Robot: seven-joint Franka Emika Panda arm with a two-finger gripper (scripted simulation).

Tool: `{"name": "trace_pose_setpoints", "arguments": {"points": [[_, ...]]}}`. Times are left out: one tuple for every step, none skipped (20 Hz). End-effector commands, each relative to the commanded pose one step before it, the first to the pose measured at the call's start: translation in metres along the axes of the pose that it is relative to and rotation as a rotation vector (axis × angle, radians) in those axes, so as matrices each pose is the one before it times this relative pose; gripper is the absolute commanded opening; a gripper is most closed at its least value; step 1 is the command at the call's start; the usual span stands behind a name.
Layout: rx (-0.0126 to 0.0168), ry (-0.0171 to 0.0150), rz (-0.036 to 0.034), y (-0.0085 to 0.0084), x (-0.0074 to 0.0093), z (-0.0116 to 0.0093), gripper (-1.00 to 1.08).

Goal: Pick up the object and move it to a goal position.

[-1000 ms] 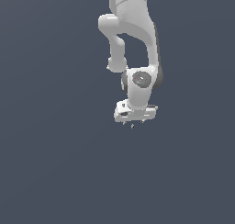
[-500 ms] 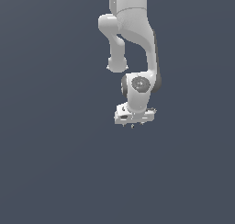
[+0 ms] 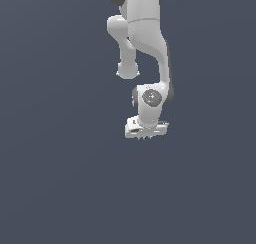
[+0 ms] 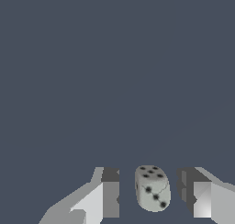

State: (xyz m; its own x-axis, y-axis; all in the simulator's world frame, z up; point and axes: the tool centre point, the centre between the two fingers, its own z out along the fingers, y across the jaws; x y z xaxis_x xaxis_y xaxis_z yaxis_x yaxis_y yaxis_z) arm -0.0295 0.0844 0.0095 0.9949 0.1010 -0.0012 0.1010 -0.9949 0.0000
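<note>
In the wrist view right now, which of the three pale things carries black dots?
The die, the rounded piece standing in the gap; the two gripper fingers flanking it are plain and angular.

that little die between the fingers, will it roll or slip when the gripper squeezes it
The die looks rigid, so it probably won't deform. Its corners are rounded, so it may twist or tumble if the fingers meet an edge rather than flat faces. It seems small and likely light. The jaws stand apart from it on both sides.
</note>
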Motion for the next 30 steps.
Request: {"name": "trace_pose_setpoints", "arguments": {"points": [[0.00024, 0.001, -0.00054, -0.00042, 0.00052, 0.00081, -1.0], [0.0, 0.0, 0.0, 0.0, 0.0, 0.0, -1.0], [0.0, 0.0, 0.0, 0.0, 0.0, 0.0, -1.0], [0.0, 0.0, 0.0, 0.0, 0.0, 0.0, -1.0], [0.0, 0.0, 0.0, 0.0, 0.0, 0.0, -1.0], [0.0, 0.0, 0.0, 0.0, 0.0, 0.0, -1.0], [0.0, 0.0, 0.0, 0.0, 0.0, 0.0, -1.0], [0.0, 0.0, 0.0, 0.0, 0.0, 0.0, -1.0], [0.0, 0.0, 0.0, -0.00002, -0.00021, -0.00078, -1.0], [0.0, 0.0, 0.0, 0.00009, -0.00005, -0.00023, -1.0], [0.0, 0.0, 0.0, 0.00027, -0.00014, -0.00069, -1.0], [0.0, 0.0, 0.0, 0.00046, -0.00023, -0.00116, -1.0], [0.0, 0.0, 0.0, 0.00064, -0.00033, -0.00162, -1.0], [0.0, 0.0, 0.0, 0.00082, -0.00042, -0.00209, -1.0], [0.0, 0.0, 0.0, 0.00101, -0.00051, -0.00256, -1.0], [0.0, 0.0, 0.0, 0.00119, -0.00061, -0.00303, -1.0], [0.0, 0.0, 0.0, 0.00138, -0.0007, -0.00351, -1.0], [0.0, 0.0, 0.0, 0.00157, -0.0008, -0.00399, -1.0], [0.0, 0.0, 0.0, 0.00176, -0.00089, -0.00448, -1.0], [0.0, 0.0, 0.0, 0.00195, -0.00099, -0.00497, -1.0], [0.0, 0.0, 0.0, 0.00215, -0.00108, -0.00547, -1.0], [-0.00035, 0.00009, -0.00059, 0.00198, -0.00119, -0.00602, -1.0], [0.0, 0.0, 0.0, 0.00254, -0.00128, -0.00649, -1.0], [0.0, 0.0, 0.0, 0.00274, -0.00137, -0.00702, -1.0], [0.0, 0.0, 0.0, 0.00295, -0.00147, -0.00756, -1.0], [0.0, 0.0, 0.0, 0.00316, -0.00157, -0.00811, -1.0], [0.0, 0.0, 0.0, 0.00336, -0.00167, -0.00865, -1.0], [0.0, 0.0, 0.0, 0.00354, -0.00175, -0.00914, -1.0], [0.0, 0.0, 0.0, 0.00371, -0.00183, -0.0096, -1.0], [0.0, 0.0, 0.0, 0.00386, -0.0019, -0.01002, -1.0]]}}
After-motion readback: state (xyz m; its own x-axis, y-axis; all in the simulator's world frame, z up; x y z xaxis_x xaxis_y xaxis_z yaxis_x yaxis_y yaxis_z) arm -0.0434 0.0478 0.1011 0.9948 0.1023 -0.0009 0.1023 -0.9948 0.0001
